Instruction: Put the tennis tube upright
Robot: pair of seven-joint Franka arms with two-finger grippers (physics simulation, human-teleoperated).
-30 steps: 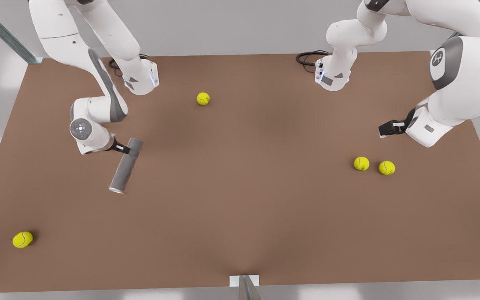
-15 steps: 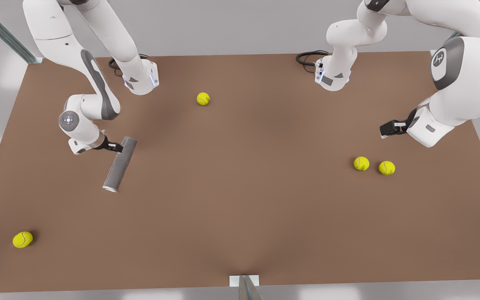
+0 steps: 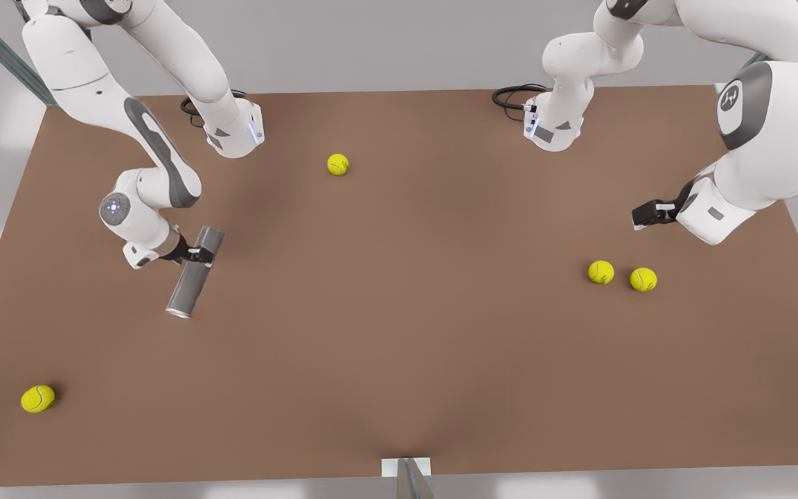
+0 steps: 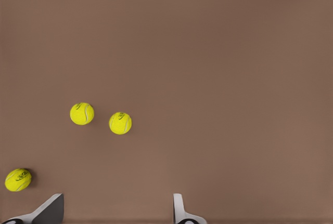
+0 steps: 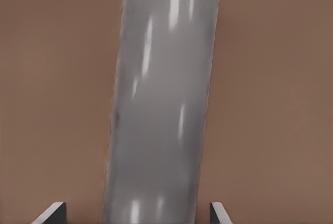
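Right pincer [image 3: 199, 255] is open around the tennis tube [image 3: 192, 276] near its plain end, fingers on either side of it in the right wrist view. Tube is not yet upright (silvery rim touching the table [image 3: 399, 333] or not: can't tell); closing on it, tipping it up and setting it down are left. Left pincer [image 3: 643, 215] waits w/ fingers spread wide, empty, above two balls [image 4: 82, 114]. Plain brown table, grey surround.
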